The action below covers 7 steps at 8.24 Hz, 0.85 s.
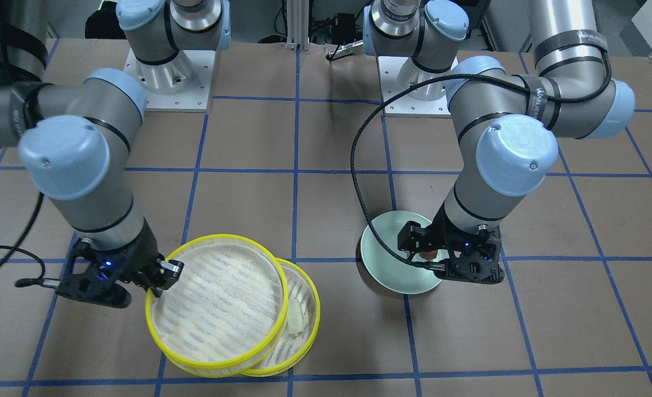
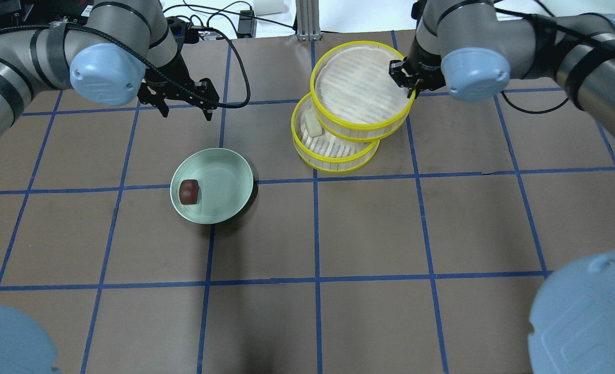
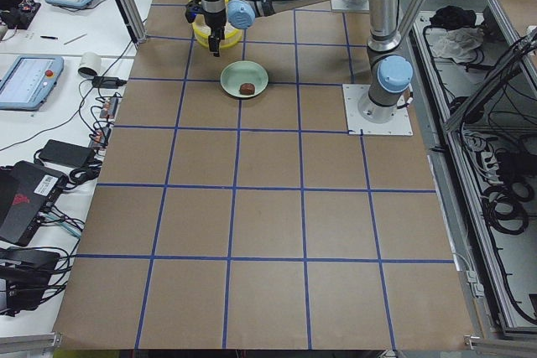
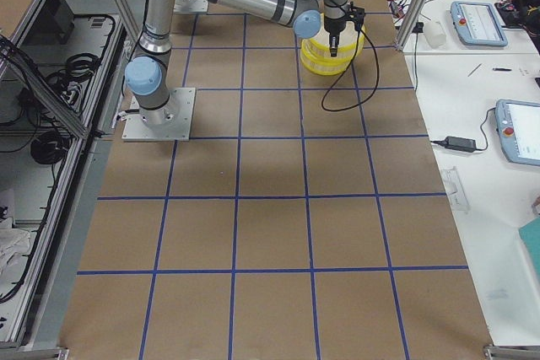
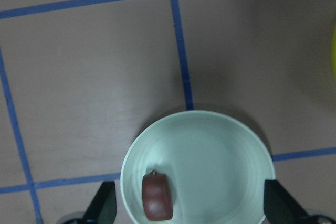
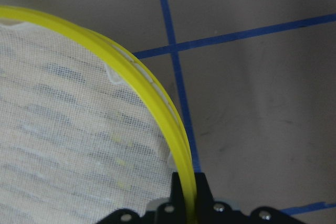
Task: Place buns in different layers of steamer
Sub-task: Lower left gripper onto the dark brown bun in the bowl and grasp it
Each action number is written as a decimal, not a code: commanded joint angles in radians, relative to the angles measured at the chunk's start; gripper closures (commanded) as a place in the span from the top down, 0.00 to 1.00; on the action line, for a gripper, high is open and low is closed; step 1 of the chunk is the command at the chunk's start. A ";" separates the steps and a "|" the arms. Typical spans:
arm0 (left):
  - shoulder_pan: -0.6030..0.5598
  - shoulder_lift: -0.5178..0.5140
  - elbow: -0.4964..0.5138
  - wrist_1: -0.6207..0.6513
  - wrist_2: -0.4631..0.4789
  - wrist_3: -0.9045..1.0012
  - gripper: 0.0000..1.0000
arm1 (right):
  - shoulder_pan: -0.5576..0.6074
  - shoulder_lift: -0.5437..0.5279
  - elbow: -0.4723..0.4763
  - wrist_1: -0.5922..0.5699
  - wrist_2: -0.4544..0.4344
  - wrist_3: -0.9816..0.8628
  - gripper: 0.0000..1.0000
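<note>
The steamer is two yellow-rimmed mesh trays. The upper tray (image 2: 356,83) is held in the air, shifted off the lower tray (image 2: 338,153), partly overlapping it. My right gripper (image 2: 408,79) is shut on the upper tray's rim (image 6: 142,85), far right side. The cream-white bun (image 2: 313,124) lies in the uncovered part of the lower tray. The reddish-brown bun (image 2: 188,191) lies on the pale green plate (image 2: 224,176), left part. My left gripper (image 2: 185,104) is open and empty, hovering above the plate's far side. In the left wrist view the bun (image 5: 157,196) shows between the fingers (image 5: 105,208).
The table is brown with a blue tape grid. The arm base plates (image 1: 168,77) stand at the robot's side. The left arm's black cable (image 1: 359,182) loops over the table next to the plate. Operator devices lie beyond the table's far side.
</note>
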 commanded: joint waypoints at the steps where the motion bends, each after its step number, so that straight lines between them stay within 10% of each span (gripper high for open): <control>1: 0.016 0.025 -0.129 -0.009 0.059 -0.003 1.00 | 0.060 0.069 -0.006 -0.049 0.026 0.136 0.00; 7: 0.017 -0.067 -0.240 0.046 0.039 0.010 1.00 | 0.068 0.092 -0.002 -0.033 0.028 0.156 0.00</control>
